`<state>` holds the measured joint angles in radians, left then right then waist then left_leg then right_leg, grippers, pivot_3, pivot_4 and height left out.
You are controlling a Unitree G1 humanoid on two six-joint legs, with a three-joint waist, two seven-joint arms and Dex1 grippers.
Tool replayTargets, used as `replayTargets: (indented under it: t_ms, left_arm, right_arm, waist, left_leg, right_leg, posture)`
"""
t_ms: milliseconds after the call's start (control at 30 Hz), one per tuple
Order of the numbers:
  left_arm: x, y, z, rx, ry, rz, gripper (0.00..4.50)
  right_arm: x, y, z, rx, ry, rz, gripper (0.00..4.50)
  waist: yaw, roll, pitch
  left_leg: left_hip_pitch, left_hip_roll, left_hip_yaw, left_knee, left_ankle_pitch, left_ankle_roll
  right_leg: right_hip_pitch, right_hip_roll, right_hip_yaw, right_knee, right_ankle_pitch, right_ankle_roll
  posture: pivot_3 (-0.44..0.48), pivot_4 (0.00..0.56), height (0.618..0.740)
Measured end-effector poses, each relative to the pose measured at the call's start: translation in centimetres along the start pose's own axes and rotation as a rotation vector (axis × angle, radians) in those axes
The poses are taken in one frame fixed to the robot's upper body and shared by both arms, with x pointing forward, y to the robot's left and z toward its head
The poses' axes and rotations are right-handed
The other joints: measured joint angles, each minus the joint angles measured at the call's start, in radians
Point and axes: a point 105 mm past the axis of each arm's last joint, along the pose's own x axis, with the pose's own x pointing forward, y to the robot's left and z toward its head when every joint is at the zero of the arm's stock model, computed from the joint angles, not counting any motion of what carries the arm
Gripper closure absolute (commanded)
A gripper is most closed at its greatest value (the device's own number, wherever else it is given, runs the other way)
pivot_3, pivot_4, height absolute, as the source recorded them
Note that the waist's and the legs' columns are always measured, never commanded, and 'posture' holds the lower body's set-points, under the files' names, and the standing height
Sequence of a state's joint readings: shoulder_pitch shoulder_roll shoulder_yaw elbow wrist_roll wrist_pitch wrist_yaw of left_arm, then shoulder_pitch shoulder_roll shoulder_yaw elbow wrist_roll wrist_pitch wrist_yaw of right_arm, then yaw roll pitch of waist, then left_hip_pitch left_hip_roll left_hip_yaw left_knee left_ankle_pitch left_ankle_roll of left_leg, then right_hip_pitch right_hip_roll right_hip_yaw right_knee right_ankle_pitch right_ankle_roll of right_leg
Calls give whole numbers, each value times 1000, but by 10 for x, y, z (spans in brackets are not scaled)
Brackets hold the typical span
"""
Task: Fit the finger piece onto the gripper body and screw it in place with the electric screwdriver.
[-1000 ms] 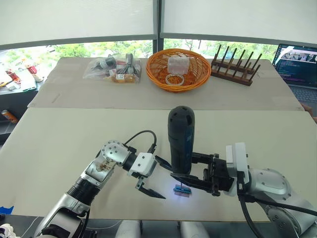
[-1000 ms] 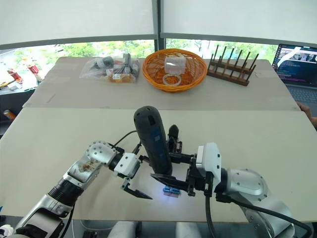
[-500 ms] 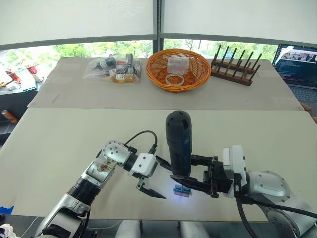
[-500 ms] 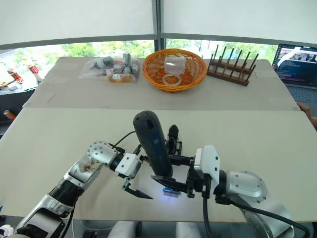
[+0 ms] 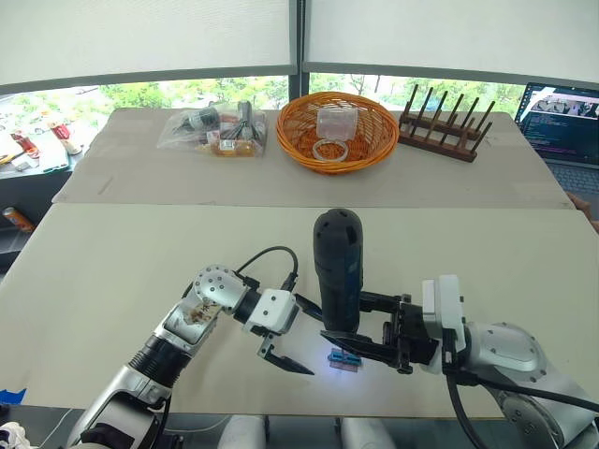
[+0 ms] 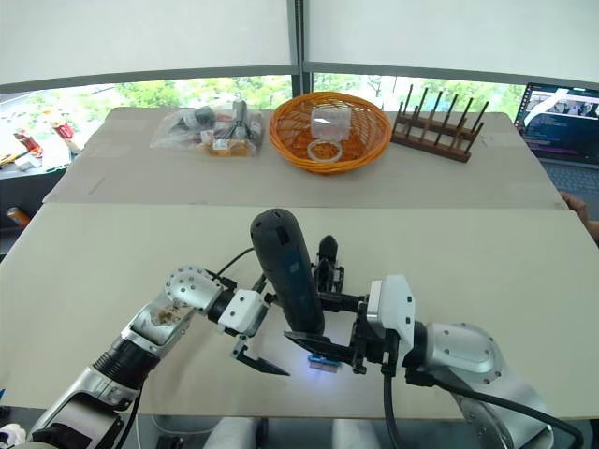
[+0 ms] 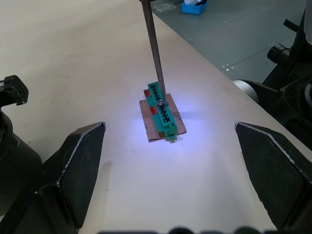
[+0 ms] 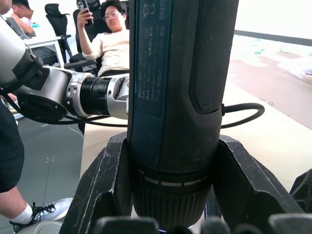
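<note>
My right gripper (image 5: pixel 339 316) is shut on the electric screwdriver (image 5: pixel 338 262), a thick dark blue-black tool held upright near the table's front edge. Its thin metal bit (image 7: pixel 153 48) points down onto a small green-and-black block (image 7: pixel 161 109) lying on a scrap of card, lit by the tool's white light. My left gripper (image 5: pixel 311 339) stands open just left of the block, fingers spread on either side of it without touching. Behind the screwdriver sits the gripper body (image 6: pixel 326 260), a black assembly partly hidden by the tool. The finger piece stands on it, its black tip in view.
At the back of the table are an orange wicker basket (image 5: pixel 337 131), a wooden peg rack (image 5: pixel 445 126) and a clear bag of parts (image 5: pixel 213 131). A laptop (image 5: pixel 566 122) stands at the far right. A seated person (image 8: pixel 109 44) is beyond the table's front edge.
The screwdriver has sunk a little and my right arm has drawn slightly left. The left gripper and the block have stayed put.
</note>
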<state>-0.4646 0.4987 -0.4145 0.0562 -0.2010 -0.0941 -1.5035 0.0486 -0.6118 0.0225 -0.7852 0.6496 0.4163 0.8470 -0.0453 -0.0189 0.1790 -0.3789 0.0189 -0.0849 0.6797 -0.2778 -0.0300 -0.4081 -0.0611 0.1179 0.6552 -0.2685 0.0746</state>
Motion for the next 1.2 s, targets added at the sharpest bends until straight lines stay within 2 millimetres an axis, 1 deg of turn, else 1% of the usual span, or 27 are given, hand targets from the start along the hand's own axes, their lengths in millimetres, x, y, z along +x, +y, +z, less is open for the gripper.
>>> replayTargets:
  t_ms: [1200]
  left_arm:
    - [0, 0, -3, -7, -1, 4, 0]
  right_arm:
    - [-1, -1, -2, 0, 11, 0, 2567]
  waist:
    - [0, 0, 0]
  left_leg:
    - [0, 0, 0, 0, 0, 0]
  right_leg:
    - [0, 0, 0, 0, 0, 0]
  posture:
    - [0, 150, 740]
